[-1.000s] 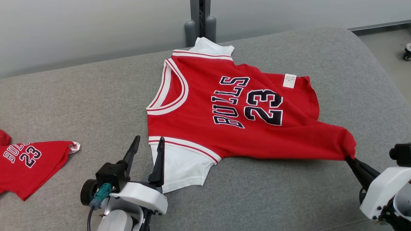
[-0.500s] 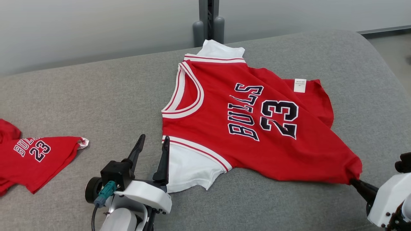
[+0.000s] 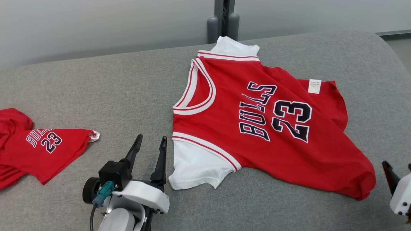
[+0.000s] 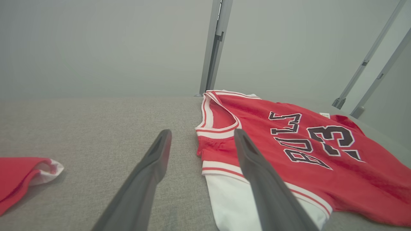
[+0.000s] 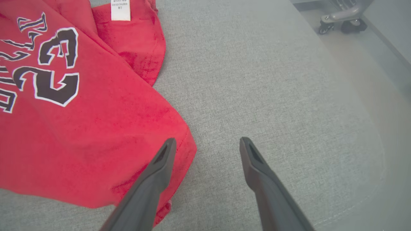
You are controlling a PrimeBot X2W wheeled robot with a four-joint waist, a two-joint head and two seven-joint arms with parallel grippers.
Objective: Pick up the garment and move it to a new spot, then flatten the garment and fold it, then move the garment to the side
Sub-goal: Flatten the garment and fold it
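Note:
The red "BULLS 23" jersey (image 3: 257,128) with white sleeves lies spread on the grey cloth table (image 3: 96,86), neck toward the left. My left gripper (image 3: 151,138) stands open just left of the near white sleeve (image 3: 196,166), not touching it. From the left wrist, the left gripper (image 4: 202,134) points at the jersey (image 4: 321,160) near its shoulder strap. My right gripper (image 5: 207,141) is open and empty beside the hem corner (image 5: 179,141). One of its fingers (image 3: 388,170) shows at the right edge, just clear of the cloth.
A second red "23" garment (image 3: 41,147) lies bunched at the table's left edge. A grey post (image 3: 223,19) rises behind the table against a pale wall. The table's rounded right edge drops to the floor, where a caster (image 5: 340,22) stands.
My right gripper has let go of the jersey's hem corner and drawn back to the right; the corner now lies slack. The head camera has shifted, sliding the whole picture rightward. The left gripper stays open.

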